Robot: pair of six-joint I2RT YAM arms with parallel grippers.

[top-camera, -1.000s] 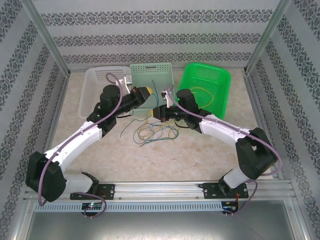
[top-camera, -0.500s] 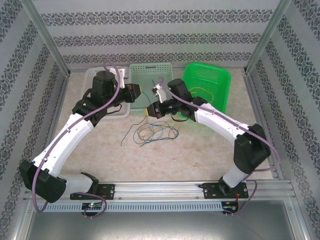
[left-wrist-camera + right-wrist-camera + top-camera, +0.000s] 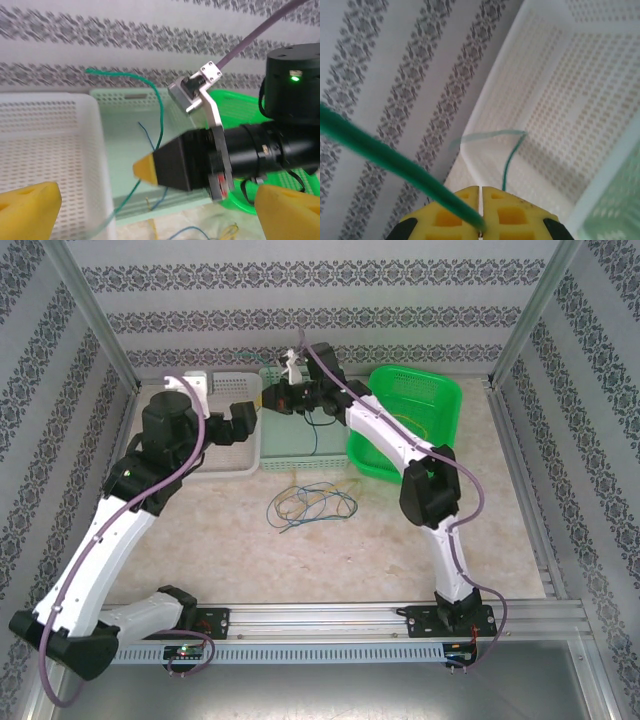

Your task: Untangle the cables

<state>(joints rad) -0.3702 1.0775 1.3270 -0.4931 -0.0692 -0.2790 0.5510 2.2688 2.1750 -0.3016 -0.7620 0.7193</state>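
Note:
A loose tangle of blue, yellow and green cables [image 3: 310,503] lies on the table in front of the baskets. My right gripper [image 3: 285,400] is raised over the pale green basket [image 3: 300,455], shut on a green cable [image 3: 380,150] pinched between its yellow pads [image 3: 460,215]. That green cable [image 3: 161,115] runs up and down from the right gripper's yellow tip [image 3: 146,169], with a thin blue cable [image 3: 149,141] beside it. My left gripper [image 3: 157,212] faces it with its yellow fingertips [image 3: 30,207] far apart, open, nothing between them; it hangs over the white basket [image 3: 205,465].
A bright green basket [image 3: 440,405] at the back right holds a yellow cable [image 3: 405,425]. The three baskets stand in a row along the patterned back wall. Metal frame posts rise at both back corners, and a rail runs along the near edge [image 3: 320,618].
My left gripper has opened wide and drawn back to the left. My right gripper, still shut on the green cable, has risen and moved toward the back wall.

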